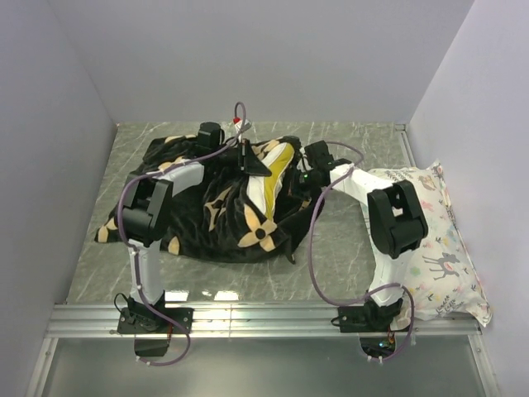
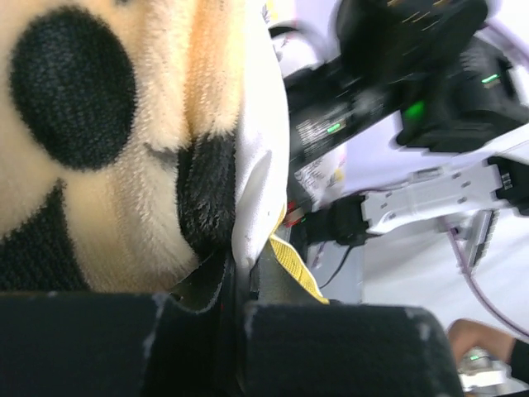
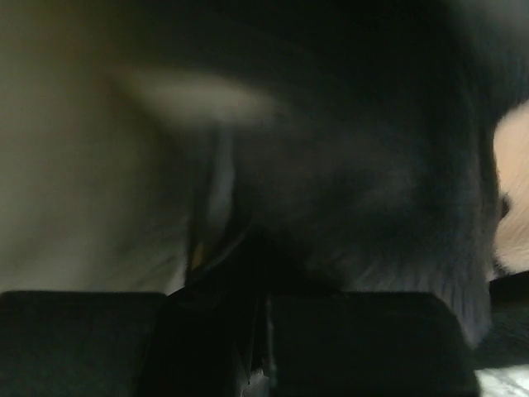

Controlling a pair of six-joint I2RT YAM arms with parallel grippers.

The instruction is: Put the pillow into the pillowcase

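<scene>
The black plush pillowcase (image 1: 207,215) with tan flowers lies bunched on the table's middle left. The white pillow (image 1: 266,188) with its yellow band shows through the case's opening, mostly covered. My left gripper (image 1: 248,155) is at the opening's left edge. In the left wrist view it (image 2: 240,289) is shut on the pillowcase's (image 2: 99,165) black hem, with the pillow's (image 2: 260,165) white corner pinched in beside it. My right gripper (image 1: 299,180) is at the opening's right edge. The right wrist view is dark and blurred, and there it (image 3: 264,306) is shut on black pillowcase fabric (image 3: 372,190).
A white deer-print pillow (image 1: 430,240) lies along the right wall, beside the right arm. Grey walls close in the table on the left, back and right. A metal rail (image 1: 264,318) runs along the near edge by the arm bases.
</scene>
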